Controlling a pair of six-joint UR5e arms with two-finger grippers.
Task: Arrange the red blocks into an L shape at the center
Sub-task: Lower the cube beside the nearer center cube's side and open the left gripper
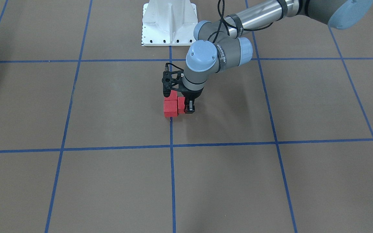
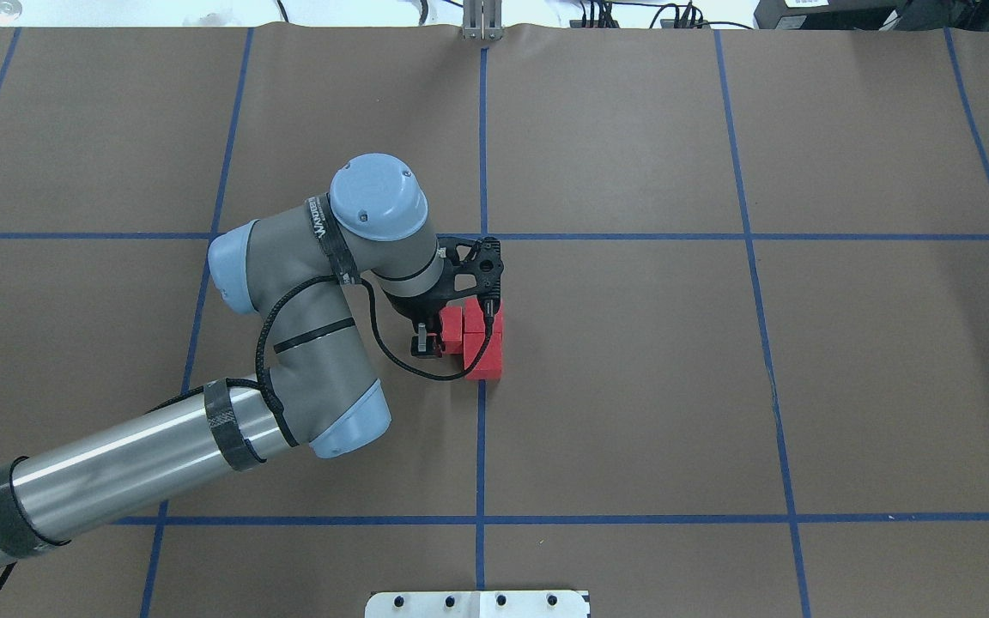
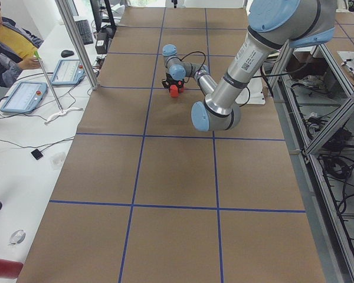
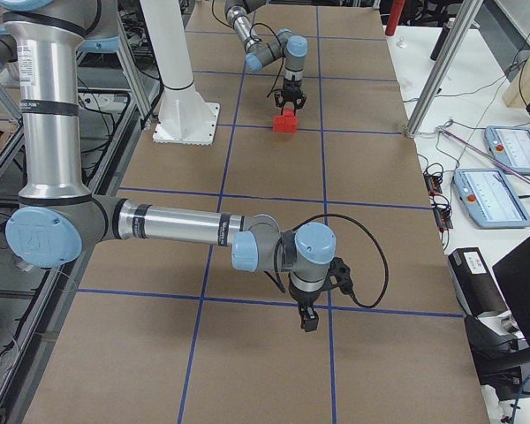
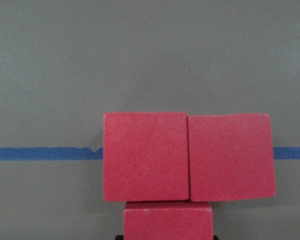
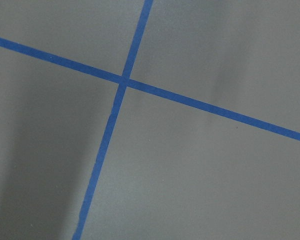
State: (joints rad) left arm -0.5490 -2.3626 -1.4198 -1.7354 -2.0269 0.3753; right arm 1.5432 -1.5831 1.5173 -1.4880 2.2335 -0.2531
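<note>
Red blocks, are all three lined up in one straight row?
No, two red blocks sit side by side, the third block against both, straddling their seam.

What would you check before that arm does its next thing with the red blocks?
1. The red blocks form an L: not yet.
2. Blocks touch, no visible gaps: ok.
3. The group sits on the middle blue line, centre row: ok.
4. The left pincer is free of the third block: not yet.
5. The right pincer is far from the blocks: ok.
</note>
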